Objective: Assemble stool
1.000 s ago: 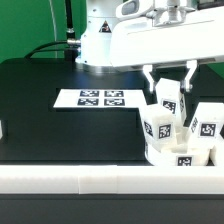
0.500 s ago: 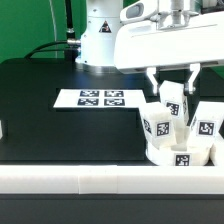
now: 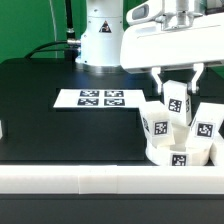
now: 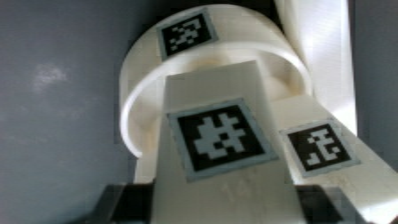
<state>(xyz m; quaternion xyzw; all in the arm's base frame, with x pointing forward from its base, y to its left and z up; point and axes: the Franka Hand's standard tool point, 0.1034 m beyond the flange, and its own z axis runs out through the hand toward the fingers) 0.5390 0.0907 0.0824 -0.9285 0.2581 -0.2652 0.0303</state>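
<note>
Three legs visible on seat [image 3: 180, 155], which sits at table's 4 o'clock in ext. view, against rail [image 3: 100, 178], prob. as a backstop. Gripper [image 3: 176, 88] clenched on rear leg [image 3: 176, 104], fingers straddling it, held upright, prob. to seat it. Marker board [image 3: 97, 98] lies at 10 o'clock from seat.

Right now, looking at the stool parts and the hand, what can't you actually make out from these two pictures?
- Exterior view: most of the seat; the legs standing on it and the white rail in front cover it.
- Wrist view: the fingertips; only dark edges show, the leg fills the picture.
- Wrist view: how the legs join the seat; blurred.
</note>
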